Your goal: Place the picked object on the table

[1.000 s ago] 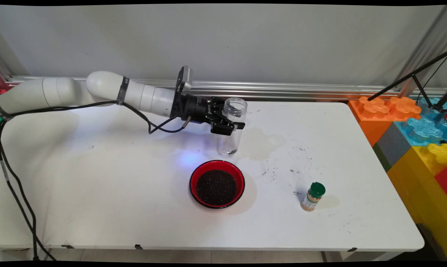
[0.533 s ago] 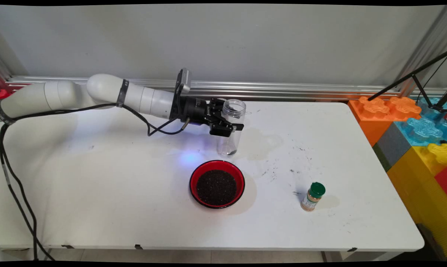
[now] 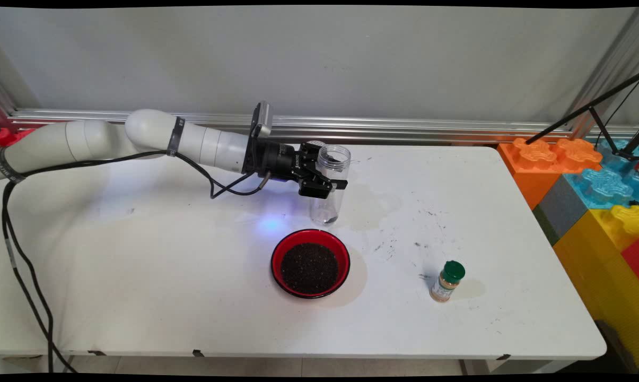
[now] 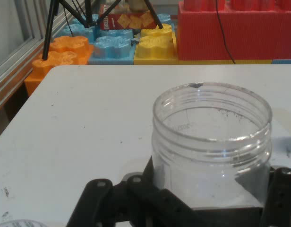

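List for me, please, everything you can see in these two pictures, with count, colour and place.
jar: one, clear plastic, no lid, upright at the table's middle rear, held by the tool.
bowl: one, red with dark grains inside, just in front of the jar.
spice bottle: one, green cap, tan contents, front right of the bowl.
table: one, white, with dark specks scattered right of the bowl.
toy blocks: several large ones, orange, blue, yellow, grey, red, stacked off the table's right end.
tripod leg: black, over the blocks.
arm: one, white, from the left, black cables hanging.
tool: one, black, closed on the jar's upper part.
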`<state>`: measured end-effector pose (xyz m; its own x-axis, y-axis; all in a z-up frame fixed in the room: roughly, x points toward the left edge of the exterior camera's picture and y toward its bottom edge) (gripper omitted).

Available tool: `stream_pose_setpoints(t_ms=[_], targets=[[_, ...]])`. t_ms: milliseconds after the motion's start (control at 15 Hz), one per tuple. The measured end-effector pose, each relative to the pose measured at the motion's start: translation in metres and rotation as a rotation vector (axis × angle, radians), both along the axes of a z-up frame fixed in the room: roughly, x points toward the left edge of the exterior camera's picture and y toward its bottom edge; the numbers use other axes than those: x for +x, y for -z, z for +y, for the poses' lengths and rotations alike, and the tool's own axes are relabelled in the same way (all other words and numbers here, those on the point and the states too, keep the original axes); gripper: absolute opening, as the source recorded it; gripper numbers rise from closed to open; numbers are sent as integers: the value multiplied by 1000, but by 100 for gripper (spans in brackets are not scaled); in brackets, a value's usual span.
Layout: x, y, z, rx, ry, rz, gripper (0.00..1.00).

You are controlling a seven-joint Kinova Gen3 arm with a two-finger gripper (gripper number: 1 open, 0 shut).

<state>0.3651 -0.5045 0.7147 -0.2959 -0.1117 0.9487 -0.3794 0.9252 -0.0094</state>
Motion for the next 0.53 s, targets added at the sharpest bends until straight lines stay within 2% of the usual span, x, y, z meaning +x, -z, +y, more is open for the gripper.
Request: stream_pose_setpoints(t_ms=[533], targets=[[1,9,-2,-23,11,-22,0]])
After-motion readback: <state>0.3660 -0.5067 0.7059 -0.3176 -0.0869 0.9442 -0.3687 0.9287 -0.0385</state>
